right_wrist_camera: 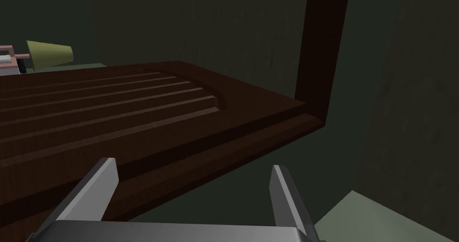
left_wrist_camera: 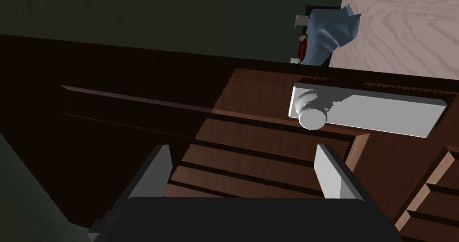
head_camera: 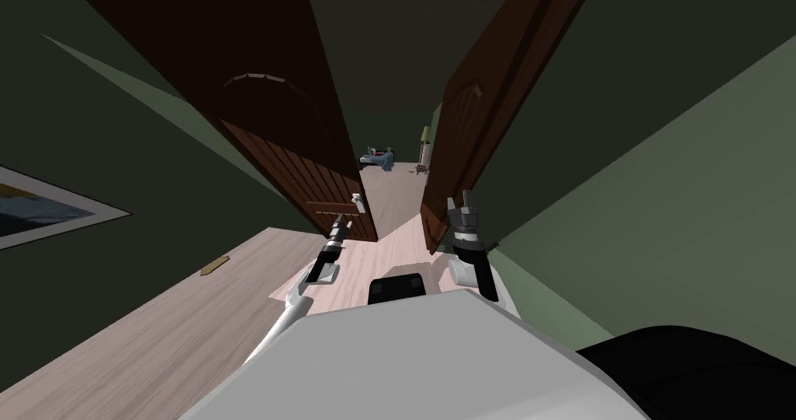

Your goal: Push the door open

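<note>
The left hand (head_camera: 339,225), fingers wide apart and empty, hovers near the white knob (left_wrist_camera: 312,114) on the brown left door leaf (head_camera: 295,143). The right hand (head_camera: 465,208), equally released, faces the right leaf (head_camera: 474,120), which stands ajar.

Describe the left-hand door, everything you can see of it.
The left-hand door looks like dark brown wood, with an arched panel above and vertical slats below. It stands partly open, leaving a gap to the right-hand door. Near its free edge sits a light grey round knob on a rectangular plate. The open left pincer is close to the slats beside the knob; contact is unclear.
</note>
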